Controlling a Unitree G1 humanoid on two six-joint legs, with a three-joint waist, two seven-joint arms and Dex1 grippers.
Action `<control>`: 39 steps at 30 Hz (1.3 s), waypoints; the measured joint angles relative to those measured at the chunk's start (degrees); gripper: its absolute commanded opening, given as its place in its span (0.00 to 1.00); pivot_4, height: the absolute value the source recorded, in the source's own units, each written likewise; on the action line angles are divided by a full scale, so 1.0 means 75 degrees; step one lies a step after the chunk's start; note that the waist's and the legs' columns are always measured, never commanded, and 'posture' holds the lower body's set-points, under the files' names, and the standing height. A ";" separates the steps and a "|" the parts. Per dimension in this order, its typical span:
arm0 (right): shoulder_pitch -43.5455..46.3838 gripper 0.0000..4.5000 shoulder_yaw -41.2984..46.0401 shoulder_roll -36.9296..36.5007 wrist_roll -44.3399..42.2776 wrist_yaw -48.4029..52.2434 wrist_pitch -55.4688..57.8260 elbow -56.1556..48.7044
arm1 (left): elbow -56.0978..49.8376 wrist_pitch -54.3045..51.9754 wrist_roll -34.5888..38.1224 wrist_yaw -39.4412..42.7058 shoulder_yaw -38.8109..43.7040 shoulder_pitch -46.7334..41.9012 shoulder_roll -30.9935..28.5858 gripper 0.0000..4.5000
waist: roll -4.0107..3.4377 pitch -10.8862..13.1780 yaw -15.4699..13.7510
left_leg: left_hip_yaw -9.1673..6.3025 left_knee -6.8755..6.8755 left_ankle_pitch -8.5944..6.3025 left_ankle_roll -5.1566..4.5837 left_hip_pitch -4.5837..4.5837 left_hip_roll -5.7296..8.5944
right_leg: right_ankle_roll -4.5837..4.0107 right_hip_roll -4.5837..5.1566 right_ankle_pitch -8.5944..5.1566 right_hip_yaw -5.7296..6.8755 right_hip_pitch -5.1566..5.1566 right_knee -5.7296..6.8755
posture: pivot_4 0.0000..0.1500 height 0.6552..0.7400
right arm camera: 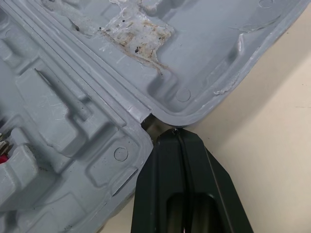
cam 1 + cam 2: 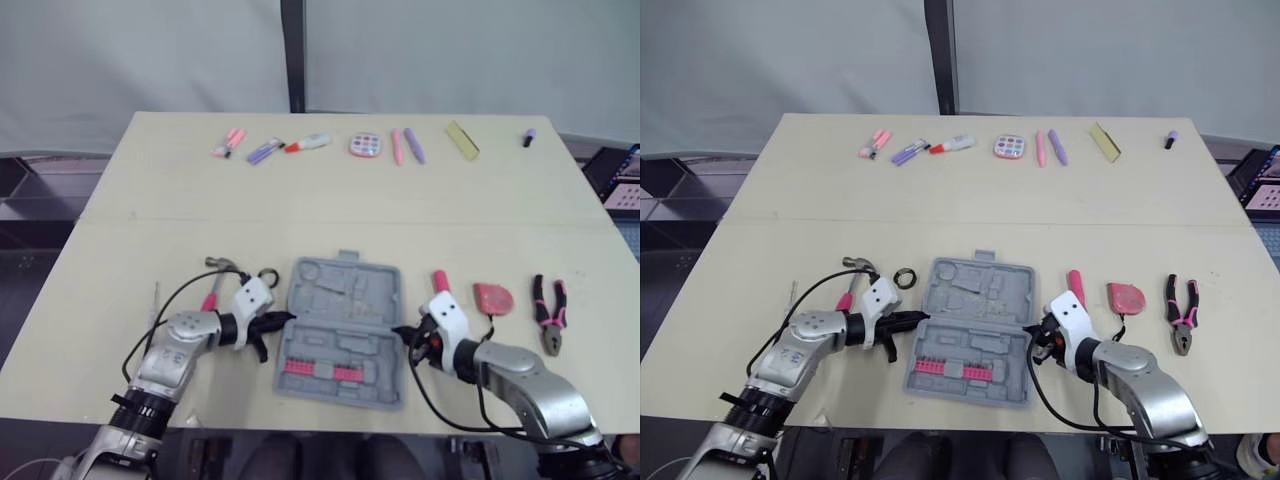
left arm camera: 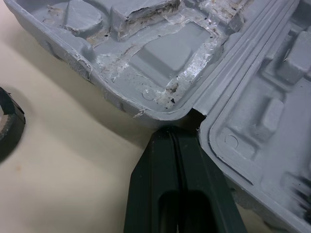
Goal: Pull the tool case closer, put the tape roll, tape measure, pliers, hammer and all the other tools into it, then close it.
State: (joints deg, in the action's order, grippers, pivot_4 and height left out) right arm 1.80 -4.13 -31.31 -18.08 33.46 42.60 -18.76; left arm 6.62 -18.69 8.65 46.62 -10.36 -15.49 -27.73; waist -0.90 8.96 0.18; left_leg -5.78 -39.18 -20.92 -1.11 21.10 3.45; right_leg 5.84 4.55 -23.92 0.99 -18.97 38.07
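Pressing in from opposite sides, the robot's left jaws and right jaws are each clenched tight on nothing, their tips set at the hinge notches of the open grey tool case [image 2: 340, 330]. The case lies flat between them on the pale surface [image 2: 330, 215]. A hammer [image 2: 214, 280] and a black tape roll [image 2: 267, 274] lie just beyond the left jaws, outside the case. A pink-handled tool [image 2: 439, 281] rests just beyond the right jaws, with the red tape measure [image 2: 492, 297] and the pliers [image 2: 549, 308] farther off to their outer side.
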 measured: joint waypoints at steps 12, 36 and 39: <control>-0.0252 0.01 0.0015 -0.0206 0.0010 0.0082 0.0040 -0.0177 | -0.0875 -0.0338 0.0011 0.0004 0.0019 0.0683 -0.0018 0.00 | 0.0000 0.0000 -0.0012 | -0.0001 0.0003 0.0000 0.0000 0.0001 -0.0001 | 0.0000 0.0000 0.0000 -0.0007 0.0000 -0.0004 | 1.00 0.69; -0.1153 0.01 0.0191 -0.0297 -0.0130 0.0083 0.0475 -0.1089 | -0.2067 -0.0940 0.0026 -0.0051 0.0038 0.1629 -0.0142 0.00 | 0.0000 0.0000 -0.0014 | -0.0001 0.0006 0.0000 0.0000 0.0001 -0.0002 | 0.0000 -0.0001 0.0000 -0.0015 0.0001 -0.0012 | 1.00 0.69; -0.1246 0.01 0.0211 -0.0297 -0.0147 0.0083 0.0513 -0.1174 | -0.2205 -0.1015 0.0031 -0.0065 0.0041 0.1732 -0.0165 0.00 | 0.0000 0.0000 -0.0015 | 0.0000 0.0007 0.0000 0.0000 0.0001 -0.0002 | 0.0000 -0.0001 0.0000 -0.0015 0.0001 -0.0013 | 1.00 0.69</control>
State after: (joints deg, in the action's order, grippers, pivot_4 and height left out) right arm -7.55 -2.55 -33.53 -19.18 34.08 46.45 -27.56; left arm -9.92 -26.30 8.88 46.13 -10.05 -2.50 -28.96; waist -0.89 8.96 0.07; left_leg -5.79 -39.13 -20.92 -1.12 21.11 3.43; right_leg 5.84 4.55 -23.92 0.88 -18.96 37.98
